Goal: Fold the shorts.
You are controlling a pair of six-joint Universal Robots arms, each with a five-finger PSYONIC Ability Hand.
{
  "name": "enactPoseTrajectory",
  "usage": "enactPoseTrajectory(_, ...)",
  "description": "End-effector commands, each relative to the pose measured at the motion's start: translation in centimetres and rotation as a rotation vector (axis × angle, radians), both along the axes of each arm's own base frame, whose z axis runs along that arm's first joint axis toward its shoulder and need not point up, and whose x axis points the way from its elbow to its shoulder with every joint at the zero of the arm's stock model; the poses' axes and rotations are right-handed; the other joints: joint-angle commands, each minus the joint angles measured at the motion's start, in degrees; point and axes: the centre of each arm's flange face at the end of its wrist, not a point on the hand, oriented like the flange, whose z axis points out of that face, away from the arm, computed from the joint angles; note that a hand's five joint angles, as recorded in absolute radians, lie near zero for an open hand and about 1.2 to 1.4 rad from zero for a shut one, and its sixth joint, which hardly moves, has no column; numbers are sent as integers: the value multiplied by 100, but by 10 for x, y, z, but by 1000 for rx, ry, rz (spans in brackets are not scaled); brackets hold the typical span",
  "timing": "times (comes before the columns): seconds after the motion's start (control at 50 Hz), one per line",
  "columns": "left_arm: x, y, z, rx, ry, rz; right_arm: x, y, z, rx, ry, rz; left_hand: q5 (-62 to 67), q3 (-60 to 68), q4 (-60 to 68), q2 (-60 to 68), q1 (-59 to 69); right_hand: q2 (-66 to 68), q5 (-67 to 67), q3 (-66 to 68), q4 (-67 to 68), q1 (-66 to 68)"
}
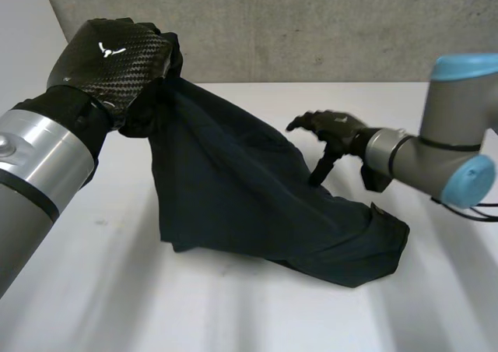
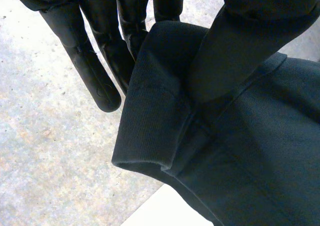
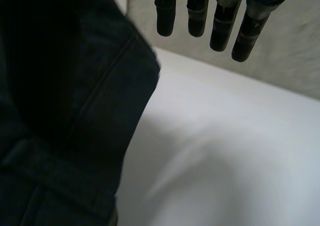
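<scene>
Dark navy shorts (image 1: 233,188) hang from my raised left hand (image 1: 113,52) at the table's back left and slope down to the right, where their lower end lies on the white table (image 1: 233,313). In the left wrist view, a hemmed edge of the shorts (image 2: 240,151) is pinched between the thumb and the fingers (image 2: 95,61). My right hand (image 1: 331,126) hovers open just behind the sloping cloth, its fingers spread. In its own wrist view the fingers (image 3: 200,11) are straight and hold nothing, and the shorts (image 3: 65,111) hang beside them.
A grey concrete wall (image 1: 311,25) runs along the far edge of the table. Bare white tabletop lies in front of the shorts and to their right.
</scene>
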Motion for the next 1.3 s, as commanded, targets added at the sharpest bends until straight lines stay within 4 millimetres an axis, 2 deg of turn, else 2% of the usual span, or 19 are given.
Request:
enactPoseTrajectory(0.02, 1, 0, -1, 3, -4, 1, 16, 2, -32, 53, 3, 68, 1402, 1181, 1128, 1140, 1546, 1769, 1718, 1860, 1691, 1871)
enactPoseTrajectory(0.04, 0, 0, -2, 5, -7, 2, 17, 1, -33, 54, 0, 75, 1402, 1181, 1128, 1140, 1546, 3325, 3274, 3416, 3248, 3427)
enactPoseTrajectory(0.14, 0, 0, -5, -11, -45, 5, 21, 2, -23, 30, -32, 128, 1402, 1181, 1128, 1140, 1546, 6696, 6644, 6787, 6618, 6797)
enactPoseTrajectory(0.24, 1, -1, -6, -23, -68, 11, 22, 4, -1, -21, -55, 145, 1402, 1181, 1128, 1140, 1546, 6699, 6648, 6790, 6622, 6801)
enactPoseTrajectory(0.4, 2, -10, 6, -71, -47, 33, 7, 8, 75, -245, -53, 50, 1402, 1181, 1128, 1140, 1546, 6699, 6648, 6790, 6622, 6801)
enactPoseTrajectory(0.5, 1, -37, 32, -180, -36, 88, -6, 16, 153, -575, -139, -77, 1402, 1181, 1128, 1140, 1546, 6699, 6648, 6790, 6622, 6801)
enactPoseTrajectory(0.58, -5, -70, 55, -290, -38, 143, -9, 21, 196, -819, -253, -136, 1402, 1181, 1128, 1140, 1546, 6699, 6648, 6790, 6622, 6801)
enactPoseTrajectory(0.66, -6, -90, 96, -430, 35, 192, -13, 23, 231, -1036, -363, -193, 1402, 1181, 1128, 1140, 1546, 6699, 6648, 6790, 6622, 6801)
enactPoseTrajectory(0.74, -3, -94, 130, -546, 132, 243, -16, 24, 245, -1125, -409, -220, 1402, 1181, 1128, 1140, 1546, 6699, 6648, 6790, 6622, 6801)
enactPoseTrajectory(0.82, -8, -92, 125, -538, 148, 231, -16, 23, 231, -1058, -375, -215, 1402, 1181, 1128, 1140, 1546, 6699, 6648, 6790, 6622, 6801)
enactPoseTrajectory(0.88, -11, -92, 95, -451, 111, 210, -15, 24, 213, -978, -331, -205, 1402, 1181, 1128, 1140, 1546, 6699, 6648, 6790, 6622, 6801)
enactPoseTrajectory(0.96, -7, -86, 47, -308, 57, 190, -16, 28, 174, -824, -239, -189, 1402, 1181, 1128, 1140, 1546, 6699, 6648, 6790, 6622, 6801)
enactPoseTrajectory(0.98, -4, -83, 22, -237, 29, 183, -16, 31, 153, -754, -200, -179, 1402, 1181, 1128, 1140, 1546, 6699, 6648, 6790, 6622, 6801)
enactPoseTrajectory(1.02, -1, -79, -4, -169, -1, 183, -18, 36, 129, -682, -150, -164, 1402, 1181, 1128, 1140, 1546, 6699, 6648, 6790, 6622, 6801)
enactPoseTrajectory(1.04, 1, -77, -17, -133, -18, 183, -19, 42, 105, -626, -99, -139, 1402, 1181, 1128, 1140, 1546, 6699, 6648, 6790, 6622, 6801)
enactPoseTrajectory(1.06, 6, -72, -44, -59, -56, 185, -20, 45, 93, -603, -70, -128, 1402, 1181, 1128, 1140, 1546, 6699, 6648, 6790, 6622, 6801)
enactPoseTrajectory(1.14, 20, -54, -104, 112, -153, 186, -25, 66, 40, -528, 89, -49, 1402, 1181, 1128, 1140, 1546, 6699, 6648, 6790, 6622, 6801)
enactPoseTrajectory(1.22, 28, -31, -141, 226, -218, 154, -36, 90, -1, -489, 269, 19, 1402, 1181, 1128, 1140, 1546, 6699, 6648, 6790, 6622, 6801)
enactPoseTrajectory(1.3, 30, -10, -156, 286, -247, 88, -45, 112, -24, -435, 391, 82, 1402, 1181, 1128, 1140, 1546, 6699, 6648, 6790, 6622, 6801)
